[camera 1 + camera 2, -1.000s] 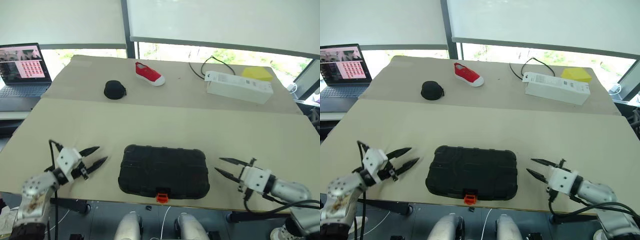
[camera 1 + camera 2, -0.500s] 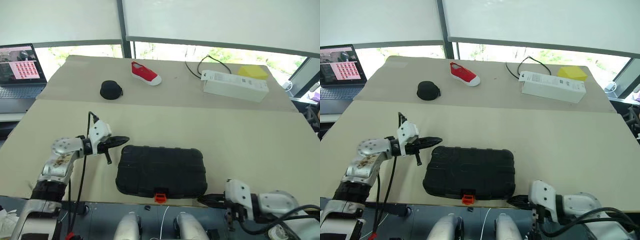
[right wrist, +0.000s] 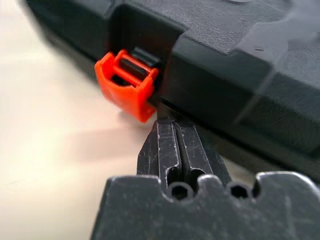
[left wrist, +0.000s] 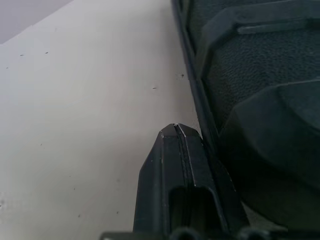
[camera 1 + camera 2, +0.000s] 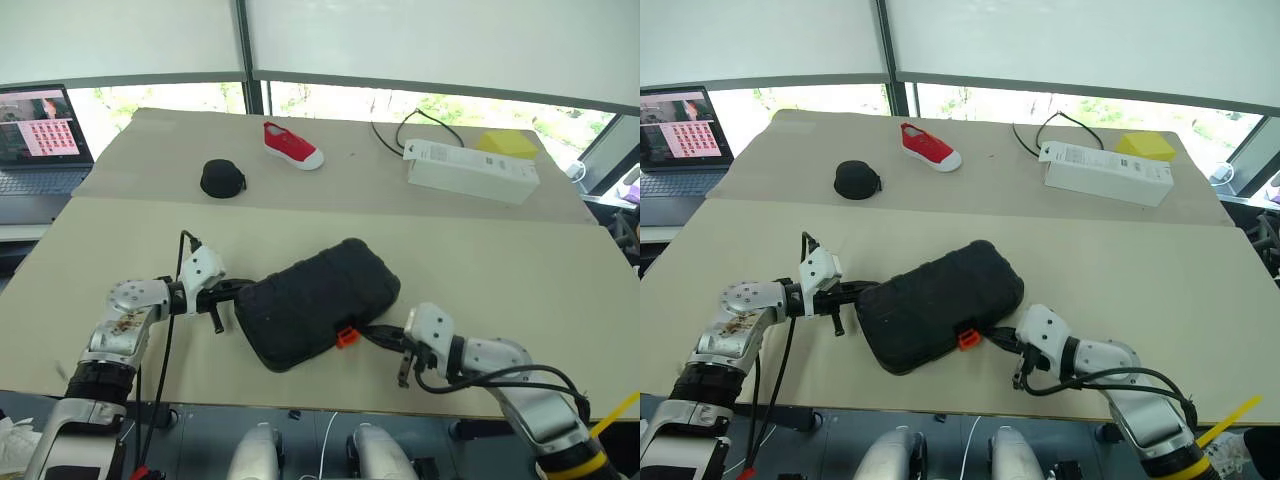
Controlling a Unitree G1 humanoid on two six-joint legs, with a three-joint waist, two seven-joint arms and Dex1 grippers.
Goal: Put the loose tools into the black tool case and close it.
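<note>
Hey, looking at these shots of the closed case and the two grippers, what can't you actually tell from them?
- Inside of the black tool case: lid shut in every view, contents hidden.
- Left gripper contact with the case: wrist view too close to tell.
- Laptop: cut off by the head views' edge.

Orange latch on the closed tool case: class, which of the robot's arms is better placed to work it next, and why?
Right. The right claw, shut, sits just beside the orange latch on the black tool case. The left claw, also shut, rests at the case's opposite end, away from the latch.
</note>
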